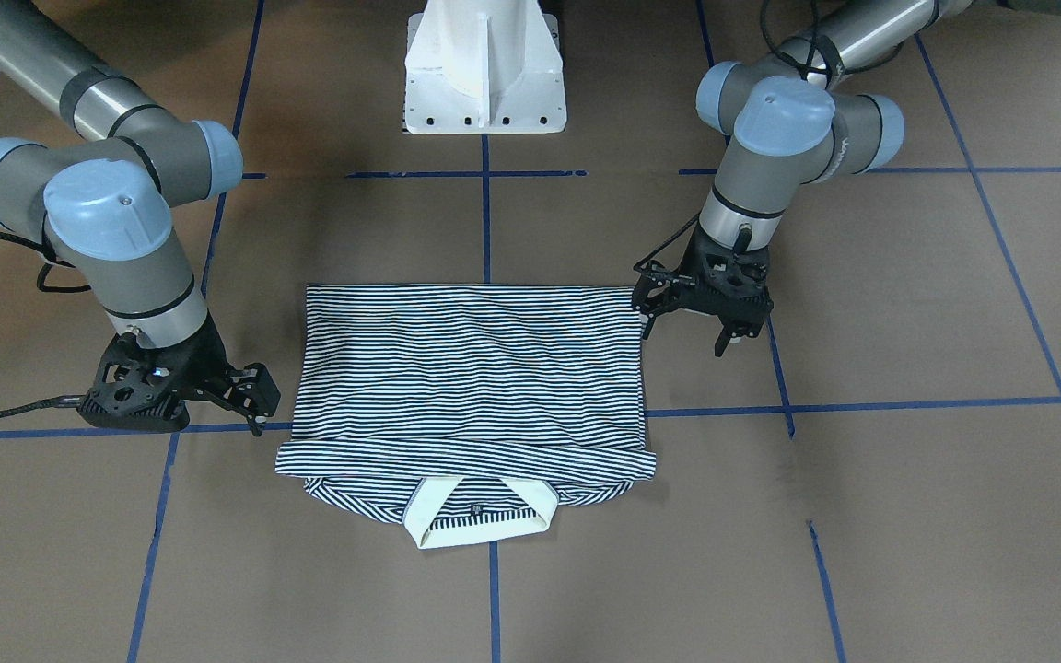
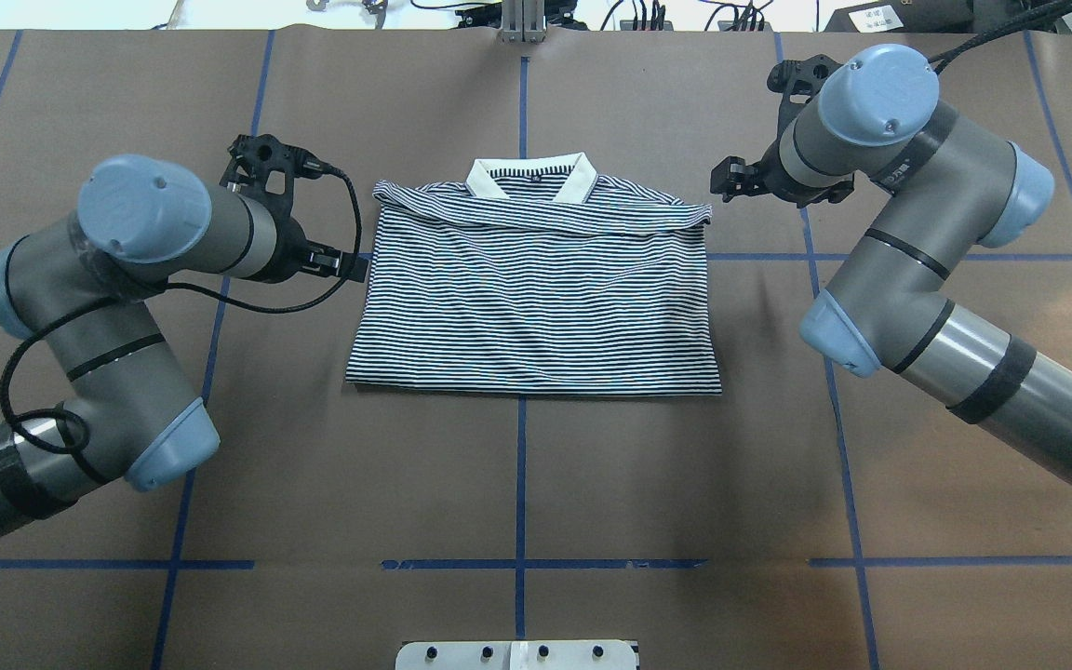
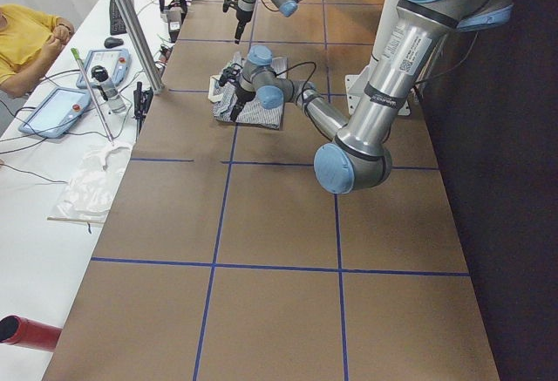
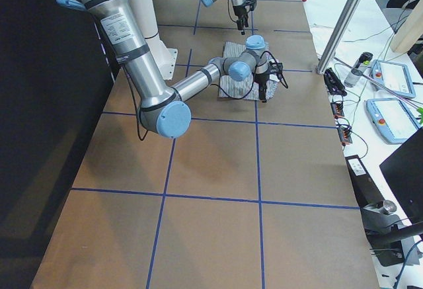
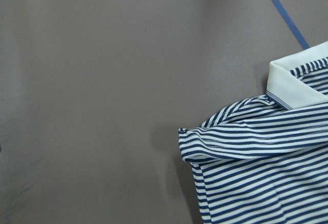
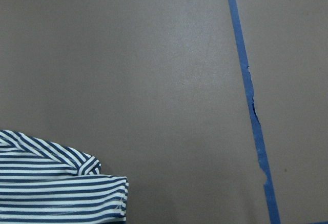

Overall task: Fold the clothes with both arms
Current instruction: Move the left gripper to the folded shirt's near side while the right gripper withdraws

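The striped polo shirt (image 1: 471,368) lies flat on the brown table, its lower part folded up over the chest, its cream collar (image 1: 480,516) pointing away from the robot. It also shows in the overhead view (image 2: 536,298). My left gripper (image 1: 683,337) is open and empty, just off the shirt's side edge, also seen from overhead (image 2: 355,265). My right gripper (image 1: 259,410) looks open and empty, just off the opposite side near the shoulder fold (image 2: 720,181). Neither wrist view shows fingers, only a shirt corner (image 5: 256,172) (image 6: 51,193).
The white pedestal base (image 1: 484,74) stands at the robot's side of the table. Blue tape lines (image 1: 486,221) cross the brown surface. In the left side view a side bench with tablets (image 3: 57,111), a metal post (image 3: 131,23) and a seated person (image 3: 26,41) line the far edge.
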Motion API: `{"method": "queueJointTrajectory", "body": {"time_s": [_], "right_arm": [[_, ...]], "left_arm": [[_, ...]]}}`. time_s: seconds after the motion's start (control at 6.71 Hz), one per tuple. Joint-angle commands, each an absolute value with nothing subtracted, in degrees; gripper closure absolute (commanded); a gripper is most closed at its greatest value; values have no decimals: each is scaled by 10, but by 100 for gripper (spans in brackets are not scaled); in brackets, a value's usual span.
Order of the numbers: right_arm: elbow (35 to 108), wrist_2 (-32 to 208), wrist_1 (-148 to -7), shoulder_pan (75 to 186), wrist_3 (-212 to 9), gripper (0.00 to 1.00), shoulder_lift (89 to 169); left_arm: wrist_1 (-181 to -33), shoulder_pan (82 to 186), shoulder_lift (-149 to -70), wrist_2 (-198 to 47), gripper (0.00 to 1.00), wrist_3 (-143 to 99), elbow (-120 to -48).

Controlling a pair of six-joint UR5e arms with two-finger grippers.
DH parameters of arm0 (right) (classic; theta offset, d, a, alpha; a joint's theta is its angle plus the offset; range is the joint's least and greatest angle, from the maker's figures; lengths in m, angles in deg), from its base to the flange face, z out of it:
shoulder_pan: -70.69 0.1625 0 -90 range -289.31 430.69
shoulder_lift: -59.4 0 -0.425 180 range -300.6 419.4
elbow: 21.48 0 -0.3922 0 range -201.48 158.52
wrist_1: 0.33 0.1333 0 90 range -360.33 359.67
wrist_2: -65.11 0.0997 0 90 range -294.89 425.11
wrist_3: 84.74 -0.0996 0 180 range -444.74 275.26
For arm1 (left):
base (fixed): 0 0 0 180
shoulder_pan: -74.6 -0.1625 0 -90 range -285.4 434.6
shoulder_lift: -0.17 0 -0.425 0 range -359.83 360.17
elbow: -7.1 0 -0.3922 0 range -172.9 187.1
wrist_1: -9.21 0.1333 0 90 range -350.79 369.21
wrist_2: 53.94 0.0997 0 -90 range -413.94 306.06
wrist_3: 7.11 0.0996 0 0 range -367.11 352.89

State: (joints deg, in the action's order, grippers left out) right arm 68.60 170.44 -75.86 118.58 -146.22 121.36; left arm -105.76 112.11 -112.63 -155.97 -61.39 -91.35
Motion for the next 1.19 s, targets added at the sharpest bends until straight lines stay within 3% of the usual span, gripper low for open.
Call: {"method": "queueJointTrajectory", "body": {"time_s": [0.0,0.15,0.74,0.89,1.04], "right_arm": [[702,1708,-762,1187,-1461,0,1224],[702,1708,-763,1187,-1461,0,1224],[701,1706,-763,1188,-1461,0,1228],[701,1706,-763,1188,-1461,0,1229],[701,1706,-763,1188,-1461,0,1229]], "left_arm": [[-1085,1050,-1092,-1525,41,-761,-936],[-1086,1026,-1093,-1509,48,-798,-930],[-1086,1016,-1094,-1508,52,-798,-921],[-1086,1016,-1097,-1509,85,-799,-921],[-1086,1016,-1097,-1509,100,-798,-921]]}}
